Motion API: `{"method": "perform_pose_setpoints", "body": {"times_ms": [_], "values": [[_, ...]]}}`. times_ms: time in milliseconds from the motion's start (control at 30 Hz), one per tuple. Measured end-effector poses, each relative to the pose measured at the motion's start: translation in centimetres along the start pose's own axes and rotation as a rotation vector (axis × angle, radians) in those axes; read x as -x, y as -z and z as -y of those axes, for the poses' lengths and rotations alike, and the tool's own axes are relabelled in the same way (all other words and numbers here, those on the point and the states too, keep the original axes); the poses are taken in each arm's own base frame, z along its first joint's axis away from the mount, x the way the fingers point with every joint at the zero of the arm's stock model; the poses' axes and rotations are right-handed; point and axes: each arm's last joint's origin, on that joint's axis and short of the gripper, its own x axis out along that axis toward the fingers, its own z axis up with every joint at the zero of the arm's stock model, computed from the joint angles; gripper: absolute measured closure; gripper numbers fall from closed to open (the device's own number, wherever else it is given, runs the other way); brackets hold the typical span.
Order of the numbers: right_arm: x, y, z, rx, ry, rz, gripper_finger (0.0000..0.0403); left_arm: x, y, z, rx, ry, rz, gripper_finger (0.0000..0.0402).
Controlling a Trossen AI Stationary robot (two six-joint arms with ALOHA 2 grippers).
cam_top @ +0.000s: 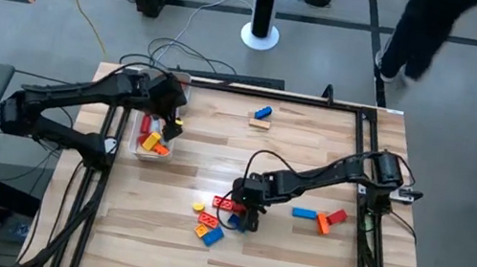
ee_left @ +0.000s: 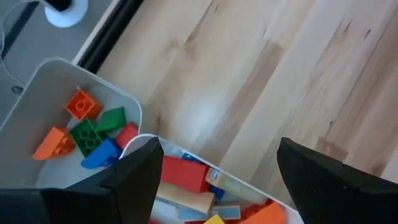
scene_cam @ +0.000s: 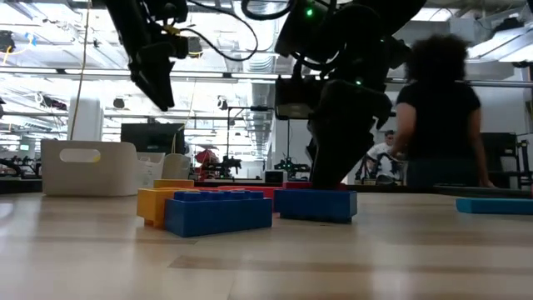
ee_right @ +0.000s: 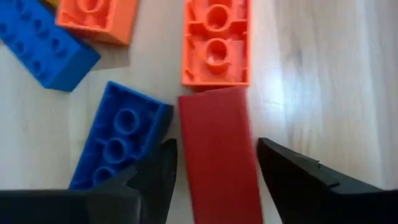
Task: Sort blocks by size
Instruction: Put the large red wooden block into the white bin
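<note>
A red bar block [ee_right: 217, 162] lies on the table in a loose cluster with an orange block [ee_right: 216, 43] and blue blocks [ee_right: 121, 134]. My right gripper [ee_right: 217, 149] is open and low over the cluster [cam_top: 214, 219], pointing steeply down. One finger stands on each long side of the red bar; I cannot tell whether they touch it. My left gripper [ee_left: 217, 162] hangs open and empty above two white trays [cam_top: 151, 143] at the table's left. One tray [ee_left: 37, 106] holds short blocks, the other [ee_left: 249, 186] longer bars.
A blue and a tan block [cam_top: 262, 115] lie near the far edge. Blue, red and orange blocks [cam_top: 321, 217] lie at the right. In the low view, blue blocks [scene_cam: 218, 211] and a yellow one sit close in front. A person [scene_cam: 437, 117] stands beyond the table.
</note>
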Motion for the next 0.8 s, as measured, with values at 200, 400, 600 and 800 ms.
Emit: {"method": "perform_pose_setpoints", "body": {"times_ms": [200, 400, 600, 800], "values": [[1.0, 0.2, 0.9, -0.005, 0.039, -0.029, 0.0238, 0.6, -0.6, 0.4, 0.007, 0.127, 0.029, 0.0097], [3.7, -0.8, 2.6, -0.006, 0.022, 0.034, 0.0250, 0.6, -0.7, 1.6, -0.013, 0.246, 0.060, 0.0097], [9.5, -2.8, 5.2, -0.014, 0.019, 0.282, 0.0250, -0.5, -0.5, 4.0, 0.049, 0.344, 0.133, 0.0097], [14.2, -3.6, 6.5, 0.002, -0.005, 0.478, 0.0250, 0.4, -1.8, 6.9, 0.038, 0.477, 0.358, 0.0097]]}}
